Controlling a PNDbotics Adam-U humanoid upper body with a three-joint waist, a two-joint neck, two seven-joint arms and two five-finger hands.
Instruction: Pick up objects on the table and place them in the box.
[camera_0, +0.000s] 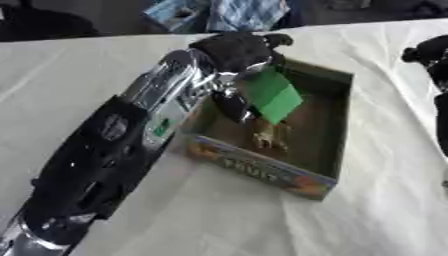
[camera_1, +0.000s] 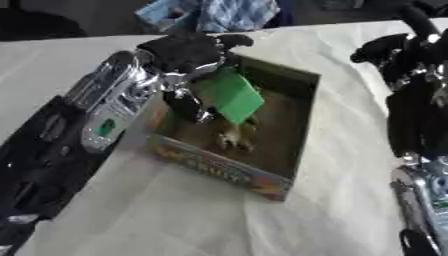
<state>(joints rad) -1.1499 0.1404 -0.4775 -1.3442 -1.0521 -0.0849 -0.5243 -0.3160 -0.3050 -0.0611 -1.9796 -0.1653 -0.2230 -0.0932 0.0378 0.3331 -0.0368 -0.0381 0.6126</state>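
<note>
My left hand (camera_0: 234, 50) hangs over the open cardboard box (camera_0: 328, 177), its fingers curled round a green block (camera_0: 273, 95) that is tilted above the box's inside. A small tan figure (camera_0: 269, 136) lies on the box floor below the green block. The box has a colourful printed front wall and stands askew on the white tablecloth. My right hand (camera_1: 411, 50) shows at the right edge beside the box, black, held above the table with nothing seen in it; its fingers are hard to make out.
White cloth (camera_0: 219, 220) covers the table, with wrinkles to the right of the box. My left forearm (camera_0: 114, 150) crosses the left half of the table. Blue and checked fabric (camera_0: 236, 12) lies beyond the far edge.
</note>
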